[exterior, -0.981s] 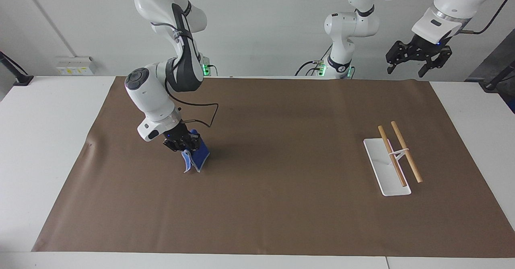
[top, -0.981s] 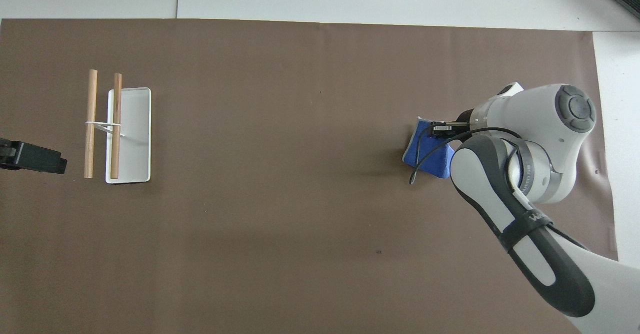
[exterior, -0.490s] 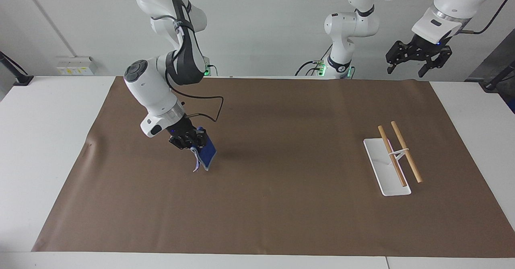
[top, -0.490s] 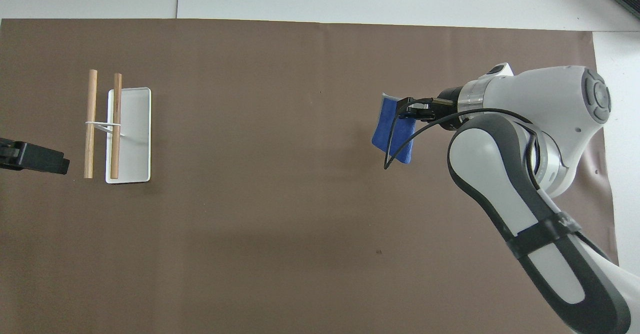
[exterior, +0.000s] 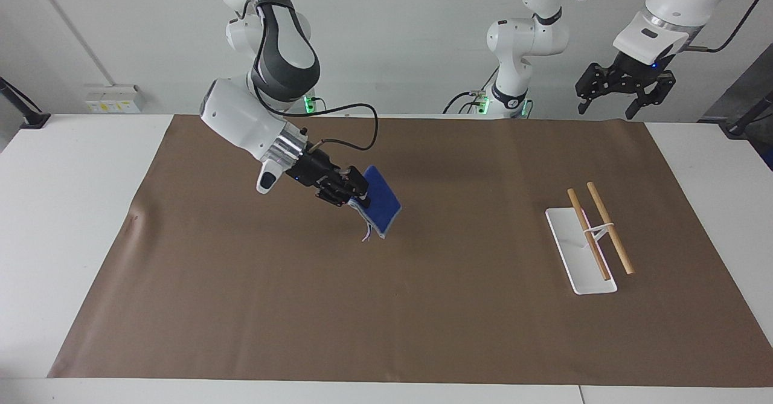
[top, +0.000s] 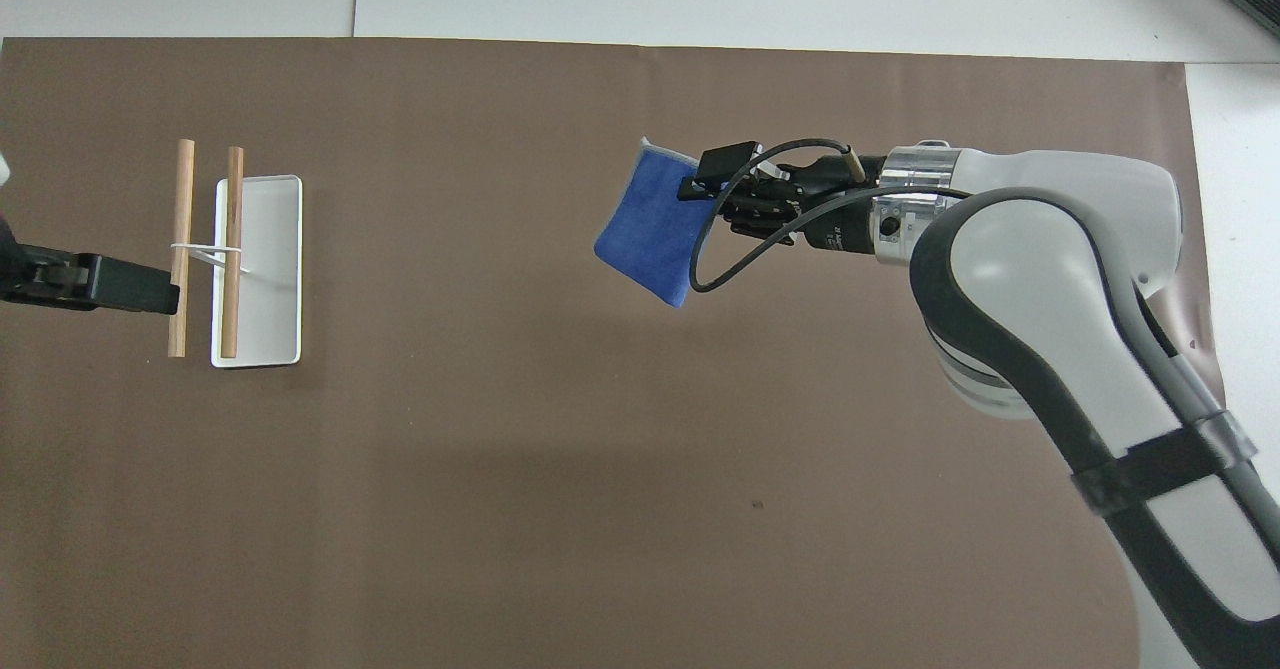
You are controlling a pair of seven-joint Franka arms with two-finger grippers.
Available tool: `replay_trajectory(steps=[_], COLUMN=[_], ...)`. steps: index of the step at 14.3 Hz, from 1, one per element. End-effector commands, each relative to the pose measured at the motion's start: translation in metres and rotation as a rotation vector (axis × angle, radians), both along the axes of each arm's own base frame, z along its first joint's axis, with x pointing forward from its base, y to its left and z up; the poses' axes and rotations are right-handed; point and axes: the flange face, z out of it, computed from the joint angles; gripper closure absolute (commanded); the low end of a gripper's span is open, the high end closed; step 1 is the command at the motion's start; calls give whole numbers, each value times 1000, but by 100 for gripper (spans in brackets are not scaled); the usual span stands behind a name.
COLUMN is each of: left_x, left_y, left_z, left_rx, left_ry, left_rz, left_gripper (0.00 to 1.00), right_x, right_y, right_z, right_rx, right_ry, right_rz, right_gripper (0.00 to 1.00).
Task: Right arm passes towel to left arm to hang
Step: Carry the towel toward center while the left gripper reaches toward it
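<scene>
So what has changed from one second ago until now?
The right gripper, shut on the towel, lifted it off the brown mat and carried it toward the left arm's end. The left gripper shifted only slightly sideways, open. The rack with two wooden bars stayed put.
</scene>
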Motion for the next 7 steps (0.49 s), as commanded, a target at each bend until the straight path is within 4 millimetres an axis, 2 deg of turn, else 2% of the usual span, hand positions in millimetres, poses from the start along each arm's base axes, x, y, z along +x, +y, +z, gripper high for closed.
replay_trajectory(steps=[1, 4, 7], left_x=[-9, -17, -28], left_y=[-27, -52, -70], left_z=[-16, -28, -39], left_rx=[-136, -321, -472], left_ry=[-9, 10, 46], left_rz=[197, 481, 644], left_gripper=[0, 0, 0], right_x=[-10, -23, -32], right_y=[11, 24, 34], right_z=[11, 13, 13], right_rx=[132, 263, 335], right_ry=[23, 85, 124], right_rz=[-11, -46, -71], right_gripper=[100, 100, 100])
